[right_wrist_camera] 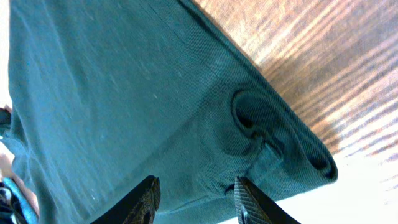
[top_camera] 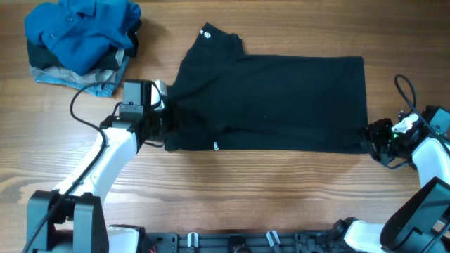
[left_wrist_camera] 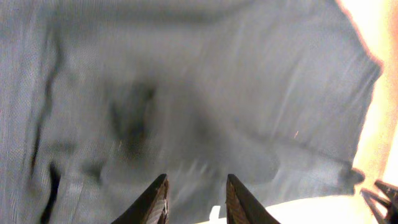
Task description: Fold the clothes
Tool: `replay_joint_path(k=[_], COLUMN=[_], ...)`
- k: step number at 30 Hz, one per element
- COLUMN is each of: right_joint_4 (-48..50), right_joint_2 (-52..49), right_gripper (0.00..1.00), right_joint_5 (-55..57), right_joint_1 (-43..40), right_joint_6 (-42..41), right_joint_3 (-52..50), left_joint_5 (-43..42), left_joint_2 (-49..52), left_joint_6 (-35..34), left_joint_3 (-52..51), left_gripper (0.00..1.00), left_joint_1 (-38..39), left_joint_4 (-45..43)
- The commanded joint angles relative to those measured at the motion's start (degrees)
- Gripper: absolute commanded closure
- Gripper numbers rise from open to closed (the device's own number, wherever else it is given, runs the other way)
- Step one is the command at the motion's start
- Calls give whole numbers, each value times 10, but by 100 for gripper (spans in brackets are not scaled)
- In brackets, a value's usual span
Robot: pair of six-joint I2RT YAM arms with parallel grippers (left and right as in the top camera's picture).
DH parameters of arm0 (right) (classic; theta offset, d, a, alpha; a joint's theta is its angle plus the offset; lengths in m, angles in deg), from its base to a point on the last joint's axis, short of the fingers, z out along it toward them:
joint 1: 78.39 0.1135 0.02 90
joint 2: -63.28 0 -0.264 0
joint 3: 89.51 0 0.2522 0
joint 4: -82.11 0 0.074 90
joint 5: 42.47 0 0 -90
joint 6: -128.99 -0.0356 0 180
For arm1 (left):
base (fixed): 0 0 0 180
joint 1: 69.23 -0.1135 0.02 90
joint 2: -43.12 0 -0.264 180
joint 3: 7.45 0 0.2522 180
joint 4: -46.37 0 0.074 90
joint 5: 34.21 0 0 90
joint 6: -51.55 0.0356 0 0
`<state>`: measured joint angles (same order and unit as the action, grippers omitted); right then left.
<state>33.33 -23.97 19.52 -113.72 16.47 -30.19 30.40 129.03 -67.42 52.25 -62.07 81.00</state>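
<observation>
The clothes, a black T-shirt (top_camera: pixel 267 98), lie flat in a folded rectangle mid-table, with a white neck label (top_camera: pixel 206 32) at the top left and a white hem tag (top_camera: pixel 216 146) on the near edge. At the shirt's left edge my left gripper (top_camera: pixel 169 121) stands low over the fabric. In the left wrist view this gripper (left_wrist_camera: pixel 197 180) is open, its jaws apart above the cloth (left_wrist_camera: pixel 186 93), gripping nothing. My right gripper (top_camera: pixel 370 133) is at the shirt's near right corner. The right wrist view shows it (right_wrist_camera: pixel 198 183) open over a puckered corner of the shirt (right_wrist_camera: pixel 261 130).
A pile of other garments lies at the far left corner: a bright blue shirt (top_camera: pixel 84 31) on top of a light denim piece (top_camera: pixel 77 79). A black cable (top_camera: pixel 81 116) loops beside the left arm, and another cable (top_camera: pixel 404 88) arcs behind the right arm.
</observation>
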Motion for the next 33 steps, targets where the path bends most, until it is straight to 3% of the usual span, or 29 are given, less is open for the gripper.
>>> replay_joint_path(k=[1,7,18,25,33], right_joint_4=[-19,-29,-26,-20,-21], right_joint_2=[-4,-4,-4,-4,-4], right_gripper=[53,57,60,60,64], right_joint_5=[30,43,42,42,42], right_joint_1=[2,2,2,2,2], right_joint_6=[16,16,15,15,15], right_joint_3=[9,9,9,9,9], left_joint_5=[10,39,90,95,100], left_joint_2=[-8,1,90,97,84], left_joint_6=[50,50,50,43,46], left_joint_3=[6,6,6,12,140], left_gripper=[81,91,93,95,95], left_joint_1=[7,33,82,79,74], left_joint_4=[64,89,34,-107,-99])
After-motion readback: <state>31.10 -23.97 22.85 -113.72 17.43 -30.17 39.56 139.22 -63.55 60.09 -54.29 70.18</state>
